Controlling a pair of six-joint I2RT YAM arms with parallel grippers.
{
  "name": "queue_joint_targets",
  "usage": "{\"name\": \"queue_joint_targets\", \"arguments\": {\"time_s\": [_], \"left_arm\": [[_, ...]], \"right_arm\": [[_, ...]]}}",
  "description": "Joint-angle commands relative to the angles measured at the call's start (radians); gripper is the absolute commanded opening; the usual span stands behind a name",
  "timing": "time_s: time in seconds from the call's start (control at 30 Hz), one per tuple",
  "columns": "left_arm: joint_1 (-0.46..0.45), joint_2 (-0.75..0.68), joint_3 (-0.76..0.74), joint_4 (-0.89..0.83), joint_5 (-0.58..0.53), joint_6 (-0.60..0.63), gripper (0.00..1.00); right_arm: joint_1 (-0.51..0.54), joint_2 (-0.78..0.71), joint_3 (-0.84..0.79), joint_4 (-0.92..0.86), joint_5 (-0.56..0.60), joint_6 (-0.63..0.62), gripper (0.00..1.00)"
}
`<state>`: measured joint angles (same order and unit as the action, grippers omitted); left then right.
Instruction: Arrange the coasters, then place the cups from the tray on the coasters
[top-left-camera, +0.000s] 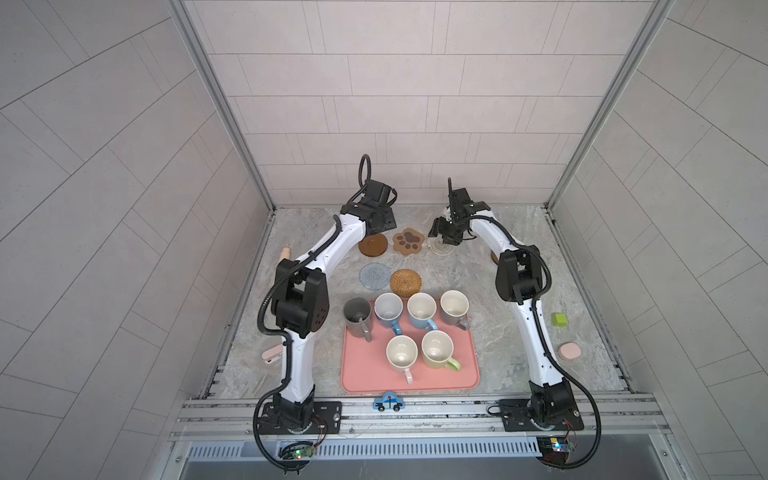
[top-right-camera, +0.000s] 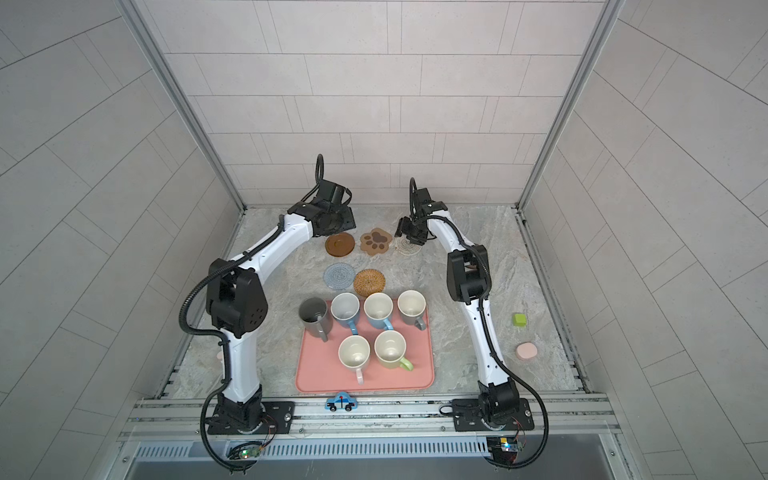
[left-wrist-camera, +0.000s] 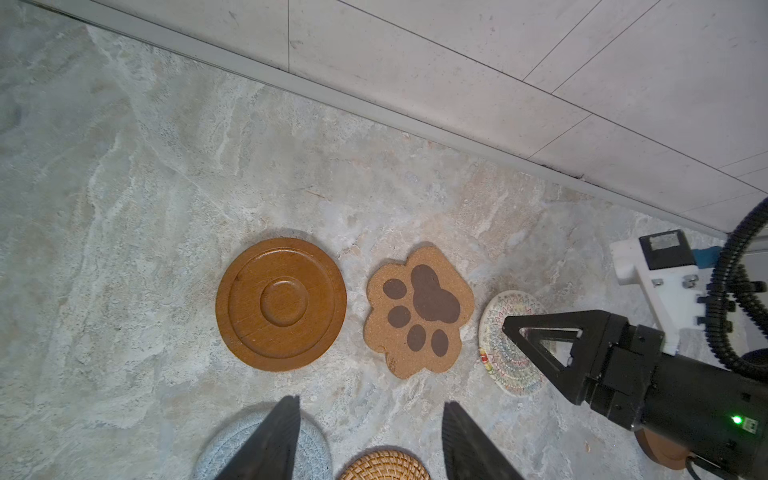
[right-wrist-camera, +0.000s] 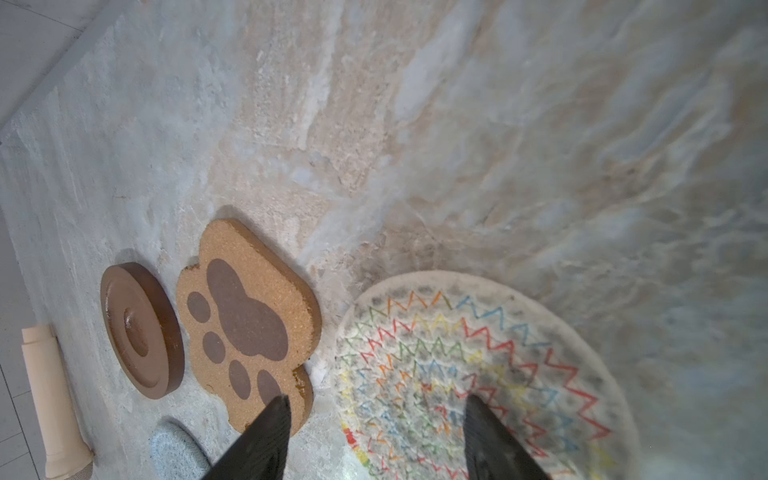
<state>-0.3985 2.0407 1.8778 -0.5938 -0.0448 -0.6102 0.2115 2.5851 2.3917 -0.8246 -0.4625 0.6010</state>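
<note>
Marbled worktop (right-wrist-camera: 457, 166) is carrying the cream woven coaster (right-wrist-camera: 478, 353) directly beneath the right gripper (right-wrist-camera: 377, 399), jaws standing apart and empty like those of the left gripper (left-wrist-camera: 372, 402), so a careless push is likely risking shoving it into the paw-print coaster (right-wrist-camera: 249, 324) just beside.

I see coasters (top-left-camera: 409, 242) lying flat in two rows mid-frame; just below, six cups (top-left-camera: 421, 309) stand upright at the salmon tray (top-left-camera: 365, 374)
</note>
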Motion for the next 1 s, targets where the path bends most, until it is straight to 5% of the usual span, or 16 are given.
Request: {"name": "queue_joint_targets", "arguments": {"time_s": [0.0, 0.97], "left_arm": [[0.005, -0.051, -0.021, 0.005, -0.01, -0.01, 0.61], [-0.023, -0.063, 0.0, -0.109, 0.037, 0.04, 0.61]], "right_arm": [[0.005, -0.04, -0.003, -0.023, 0.021, 0.011, 0.68], [0.003, -0.141, -0.001, -0.081, 0.018, -0.085, 0.68]]}}
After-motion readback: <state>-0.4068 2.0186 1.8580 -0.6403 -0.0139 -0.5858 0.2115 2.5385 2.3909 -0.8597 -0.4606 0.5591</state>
